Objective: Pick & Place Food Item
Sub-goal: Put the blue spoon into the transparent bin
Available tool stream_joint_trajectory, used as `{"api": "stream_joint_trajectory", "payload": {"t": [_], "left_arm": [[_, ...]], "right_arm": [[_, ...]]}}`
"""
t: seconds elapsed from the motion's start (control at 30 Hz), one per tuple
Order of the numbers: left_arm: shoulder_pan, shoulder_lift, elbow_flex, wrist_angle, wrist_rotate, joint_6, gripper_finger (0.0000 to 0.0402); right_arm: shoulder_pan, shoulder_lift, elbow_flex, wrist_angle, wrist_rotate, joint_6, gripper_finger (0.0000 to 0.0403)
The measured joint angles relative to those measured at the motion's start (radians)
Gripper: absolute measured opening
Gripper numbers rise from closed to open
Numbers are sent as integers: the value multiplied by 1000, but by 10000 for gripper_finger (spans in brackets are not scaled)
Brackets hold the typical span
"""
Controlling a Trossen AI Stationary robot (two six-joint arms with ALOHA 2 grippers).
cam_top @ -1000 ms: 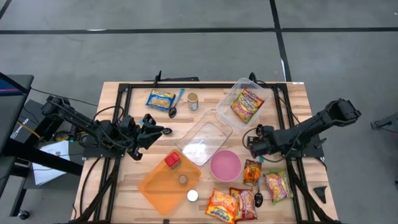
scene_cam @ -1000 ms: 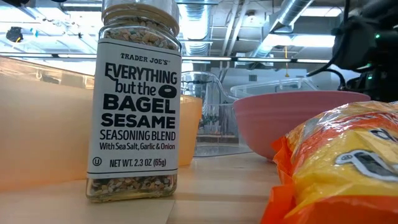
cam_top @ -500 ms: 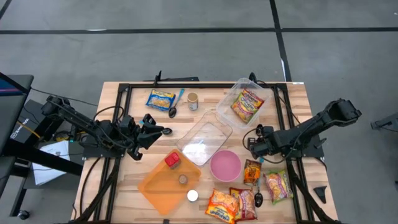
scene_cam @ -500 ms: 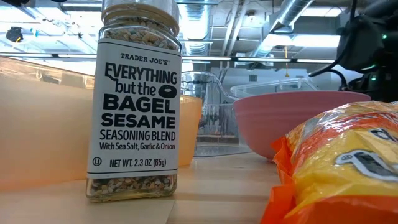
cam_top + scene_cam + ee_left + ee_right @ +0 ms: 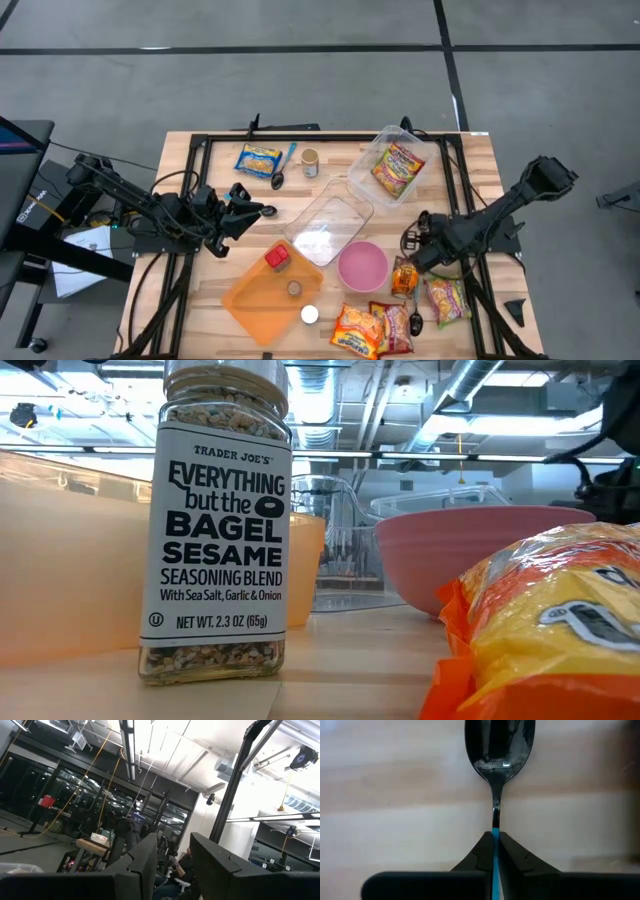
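Right end effector (image 5: 419, 252) shifted nearer; wrist view alone shows spoon (image 5: 499, 747) pinched.

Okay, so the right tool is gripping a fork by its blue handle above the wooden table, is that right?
Not a fork. The right wrist view shows the right tool shut on a spoon, held by its blue handle above the wooden table.

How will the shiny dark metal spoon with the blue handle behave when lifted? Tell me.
Probably stiff: the shiny dark metal spoon runs straight out from the right gripper. Possibly slippery and apt to pivot: the gripper pinches only its thin blue handle, with the glossy bowl well beyond.
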Motion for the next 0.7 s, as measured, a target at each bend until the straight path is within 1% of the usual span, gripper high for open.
{"api": "stream_joint_trajectory", "payload": {"t": [0.17,0.37,0.53,0.7], "left_arm": [[0,0,0,0,0,0,112],[0,0,0,-1,0,0,112],[0,0,0,-1,0,0,112],[0,0,0,-5,0,0,112]], "right_arm": [[19,0,59,-134,35,6,3],[46,0,179,-278,138,7,1],[91,-1,299,-324,262,-26,1],[139,-1,401,-307,358,-91,1]]}}
